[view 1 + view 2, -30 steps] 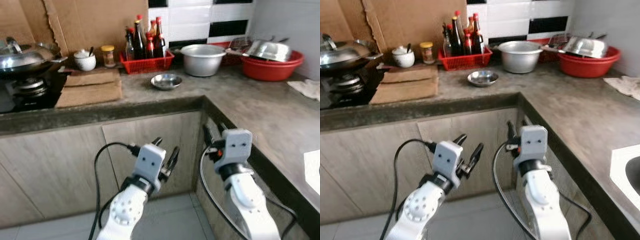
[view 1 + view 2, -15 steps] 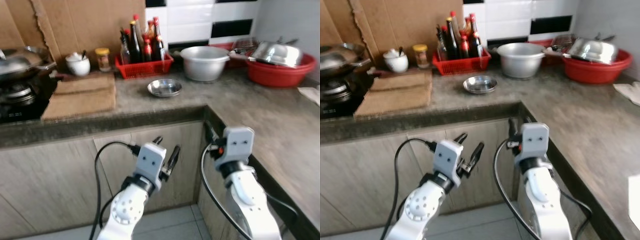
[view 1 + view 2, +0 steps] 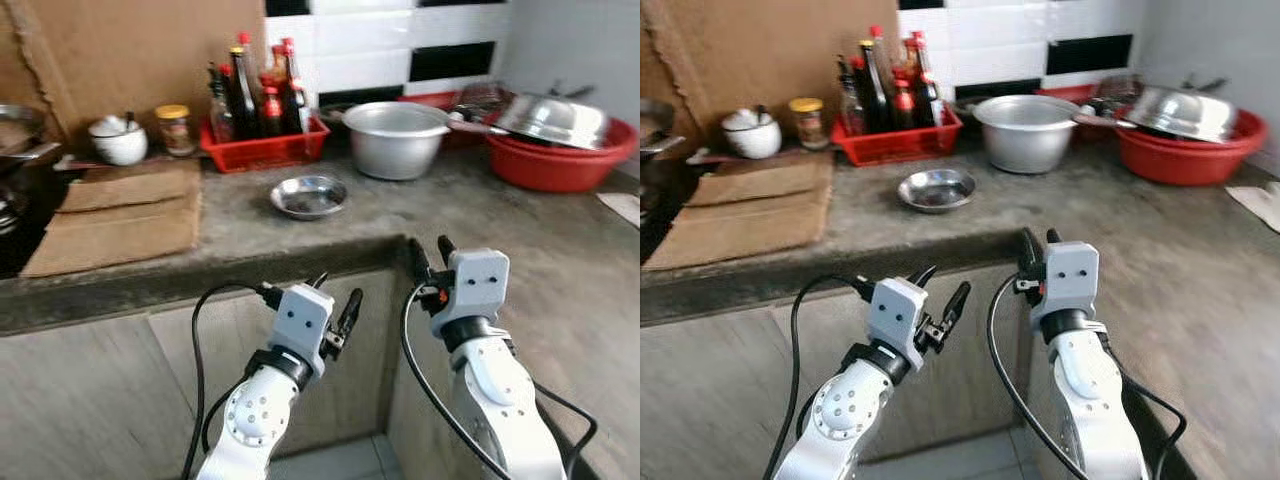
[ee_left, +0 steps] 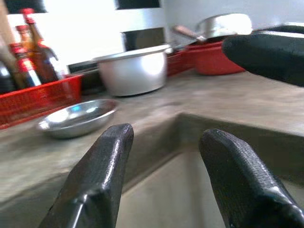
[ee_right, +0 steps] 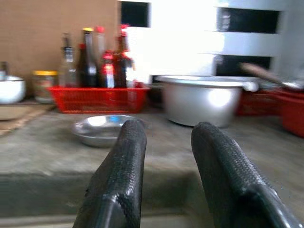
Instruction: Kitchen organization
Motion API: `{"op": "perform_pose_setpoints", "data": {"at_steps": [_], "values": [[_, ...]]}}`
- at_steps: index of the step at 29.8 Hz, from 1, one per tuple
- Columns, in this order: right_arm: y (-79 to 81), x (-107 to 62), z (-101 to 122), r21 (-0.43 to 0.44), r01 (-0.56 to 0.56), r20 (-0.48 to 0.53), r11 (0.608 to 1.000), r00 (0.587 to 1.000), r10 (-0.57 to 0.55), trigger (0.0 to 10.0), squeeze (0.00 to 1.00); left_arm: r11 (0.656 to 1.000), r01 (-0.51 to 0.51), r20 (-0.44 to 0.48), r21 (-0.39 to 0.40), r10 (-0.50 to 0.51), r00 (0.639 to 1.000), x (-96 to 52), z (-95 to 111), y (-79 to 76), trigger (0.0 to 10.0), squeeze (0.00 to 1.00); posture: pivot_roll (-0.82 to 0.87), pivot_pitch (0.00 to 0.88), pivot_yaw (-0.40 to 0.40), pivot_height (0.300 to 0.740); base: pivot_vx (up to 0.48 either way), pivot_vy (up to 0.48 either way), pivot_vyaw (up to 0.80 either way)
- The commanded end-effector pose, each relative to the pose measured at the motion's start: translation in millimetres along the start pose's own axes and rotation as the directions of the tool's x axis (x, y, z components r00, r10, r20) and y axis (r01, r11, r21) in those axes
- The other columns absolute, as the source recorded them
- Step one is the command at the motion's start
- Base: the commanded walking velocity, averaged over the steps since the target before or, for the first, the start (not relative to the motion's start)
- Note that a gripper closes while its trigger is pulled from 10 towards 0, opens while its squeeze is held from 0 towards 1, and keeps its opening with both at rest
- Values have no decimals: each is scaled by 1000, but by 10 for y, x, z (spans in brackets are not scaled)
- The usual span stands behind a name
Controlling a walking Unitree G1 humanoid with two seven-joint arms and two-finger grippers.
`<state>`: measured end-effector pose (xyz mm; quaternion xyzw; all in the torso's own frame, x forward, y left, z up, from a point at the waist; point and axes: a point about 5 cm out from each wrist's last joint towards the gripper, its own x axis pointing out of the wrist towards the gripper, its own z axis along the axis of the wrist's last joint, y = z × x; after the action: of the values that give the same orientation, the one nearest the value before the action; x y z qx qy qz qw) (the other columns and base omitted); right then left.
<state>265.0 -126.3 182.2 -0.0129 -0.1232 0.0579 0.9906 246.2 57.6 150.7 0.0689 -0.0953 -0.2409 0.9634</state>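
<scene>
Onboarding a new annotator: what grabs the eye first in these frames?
The two grippers, left and right, are raised in front of the counter edge, jaws open and empty. Behind them a small steel dish sits alone mid-counter. Along the back wall are a red basket of sauce bottles, a big metal pot, and a red basin with a metal lid resting in it.

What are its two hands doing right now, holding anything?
Left gripper: fingers open, holding nothing, in front of the counter edge.
Right gripper: fingers open, holding nothing, at the counter's corner.
</scene>
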Motion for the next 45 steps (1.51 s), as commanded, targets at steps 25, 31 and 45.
{"op": "perform_pose_setpoints", "data": {"at_steps": [25, 31, 45], "values": [[16, 127, 55, 9, -8, 11, 1000, 1000, 8, 10000, 0, 1000, -20, -11, -5, 20, 1000, 4, -13, 39, 10000, 0, 8, 0, -25, 740, 295, 0, 156], [4, 331, -9, 24, -8, -75, 1000, 997, 10, 10000, 0, 1000, -19, -14, -4, 19, 1000, 1, -14, 25, 10000, 0, 8, 0, -23, 740, 0, 0, 0], [49, 946, 13, 62, -78, -251, 995, 964, 91, 10000, 1000, 999, -37, -26, -3, 37, 999, -66, -1, 7, 10000, 0, 34, 1, -52, 740, 0, 0, 0]]}}
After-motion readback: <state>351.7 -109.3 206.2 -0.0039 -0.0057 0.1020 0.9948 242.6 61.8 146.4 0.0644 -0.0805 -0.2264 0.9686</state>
